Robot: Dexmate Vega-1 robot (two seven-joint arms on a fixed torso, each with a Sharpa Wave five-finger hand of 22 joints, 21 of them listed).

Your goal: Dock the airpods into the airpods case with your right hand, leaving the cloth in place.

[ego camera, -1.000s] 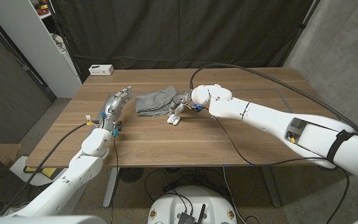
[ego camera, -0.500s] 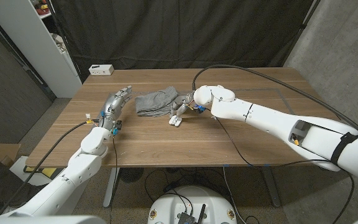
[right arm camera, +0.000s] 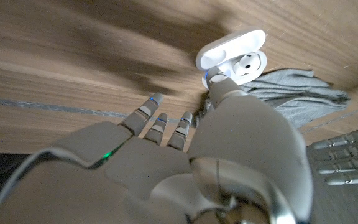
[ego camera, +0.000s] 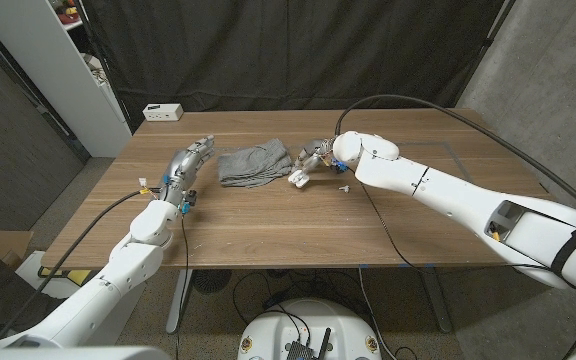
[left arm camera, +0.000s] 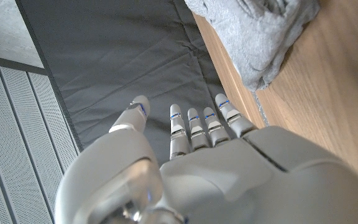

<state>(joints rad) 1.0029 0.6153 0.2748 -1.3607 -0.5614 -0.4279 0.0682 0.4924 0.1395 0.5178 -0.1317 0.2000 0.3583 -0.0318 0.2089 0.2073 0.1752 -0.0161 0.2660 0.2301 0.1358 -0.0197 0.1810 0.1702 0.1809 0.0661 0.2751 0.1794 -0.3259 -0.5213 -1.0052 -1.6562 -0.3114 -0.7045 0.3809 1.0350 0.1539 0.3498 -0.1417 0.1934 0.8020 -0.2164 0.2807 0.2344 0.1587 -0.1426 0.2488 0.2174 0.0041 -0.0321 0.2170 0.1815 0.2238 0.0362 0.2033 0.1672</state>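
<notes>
1. Your right hand (ego camera: 315, 158) sits at the frame's centre with its fingers touching the airpods case (ego camera: 297, 179); whether it grips the case, you cannot tell.
2. The case is white, lid open, just right of the grey cloth (ego camera: 252, 164).
3. One airpod (ego camera: 345, 187) lies right of the case.
4. Since a second ago, hand and case have shifted right.
5. Your left hand (ego camera: 186, 164), fingers straight and empty, is left of the cloth.
</notes>
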